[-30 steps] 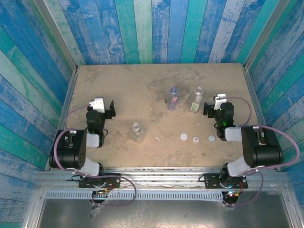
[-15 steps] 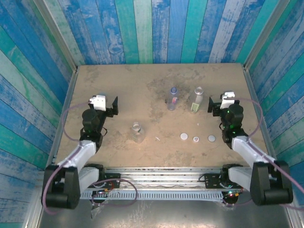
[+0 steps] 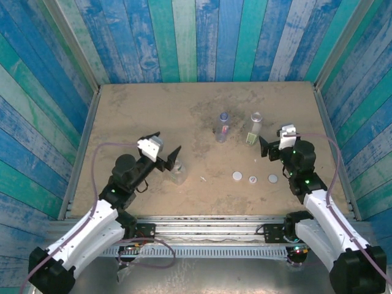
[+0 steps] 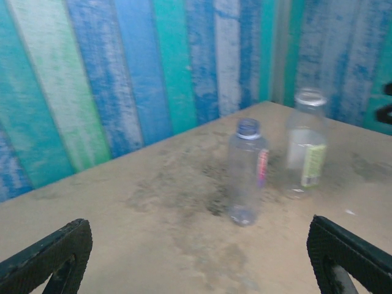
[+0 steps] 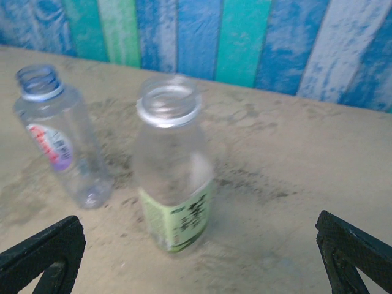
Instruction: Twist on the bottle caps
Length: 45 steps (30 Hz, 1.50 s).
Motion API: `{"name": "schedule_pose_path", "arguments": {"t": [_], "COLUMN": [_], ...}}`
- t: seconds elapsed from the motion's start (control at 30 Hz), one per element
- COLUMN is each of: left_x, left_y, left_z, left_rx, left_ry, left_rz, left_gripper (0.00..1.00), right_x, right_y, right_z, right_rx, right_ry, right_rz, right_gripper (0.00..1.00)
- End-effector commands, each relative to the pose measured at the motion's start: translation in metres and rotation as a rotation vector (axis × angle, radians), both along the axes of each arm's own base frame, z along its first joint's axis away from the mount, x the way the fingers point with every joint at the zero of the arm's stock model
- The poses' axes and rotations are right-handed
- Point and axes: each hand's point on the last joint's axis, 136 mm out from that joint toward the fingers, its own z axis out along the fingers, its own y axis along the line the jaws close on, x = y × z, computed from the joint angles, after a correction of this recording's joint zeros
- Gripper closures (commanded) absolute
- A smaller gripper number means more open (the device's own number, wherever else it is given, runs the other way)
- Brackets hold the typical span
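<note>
Our left gripper (image 3: 165, 147) has swung out, jaws wide and empty, beside the plain clear plastic bottle (image 3: 177, 172) at seven o'clock. Our right gripper (image 3: 269, 146), equally wide, faces the green-labelled clear bottle (image 3: 253, 130) at two. Three round white plastic caps (image 3: 252, 179) lie untouched at five, so no capping yet.

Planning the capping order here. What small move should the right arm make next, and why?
Probably ease the right gripper forward around the green-label bottle. Its jaws stand open, that bottle stands upright and uncapped straight ahead of them, and the caps lie loose on the table nearer the arms, so steadying a bottle seems first.
</note>
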Motion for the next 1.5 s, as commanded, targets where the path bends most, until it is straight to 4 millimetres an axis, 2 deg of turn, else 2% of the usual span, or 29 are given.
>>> {"name": "schedule_pose_path", "arguments": {"t": [0.0, 0.13, 0.5, 0.7, 0.9, 1.1, 1.33, 1.47], "left_x": [-0.014, -0.021, -0.022, -0.023, -0.024, -0.027, -0.028, -0.029], "left_y": [-0.023, -0.032, 0.002, 0.005, 0.007, 0.007, -0.006, -0.011], "left_z": [-0.024, -0.046, -0.098, -0.123, -0.147, -0.154, -0.165, -0.171], "left_rx": [0.047, -0.019, -0.097, -0.093, -0.046, -0.044, 0.027, 0.057], "left_ry": [0.066, 0.095, 0.166, 0.22, 0.263, 0.262, 0.301, 0.315], "left_rz": [-0.064, -0.072, 0.074, 0.095, 0.103, 0.094, 0.038, 0.014], "left_gripper": [0.06, 0.06, 0.06, 0.06, 0.01, 0.17, 0.24, 0.32], "right_x": [-0.003, 0.001, 0.004, 0.009, 0.012, 0.012, 0.012, 0.011], "right_y": [0.014, 0.018, 0.031, 0.035, 0.038, 0.036, 0.035, 0.035], "right_z": [-0.001, 0.006, 0.006, 0.01, 0.01, 0.011, 0.012, 0.012], "right_rx": [-0.017, -0.016, 0.002, 0.002, 0.018, 0.026, 0.039, 0.043], "right_ry": [0.045, 0.041, 0.066, 0.067, 0.07, 0.071, 0.072, 0.071], "right_rz": [0.061, 0.072, 0.12, 0.134, 0.134, 0.122, 0.112, 0.11], "right_gripper": [0.0, 0.0, 0.0, 0.0, 0.0, 0.0, 0.0, 0.0]}}
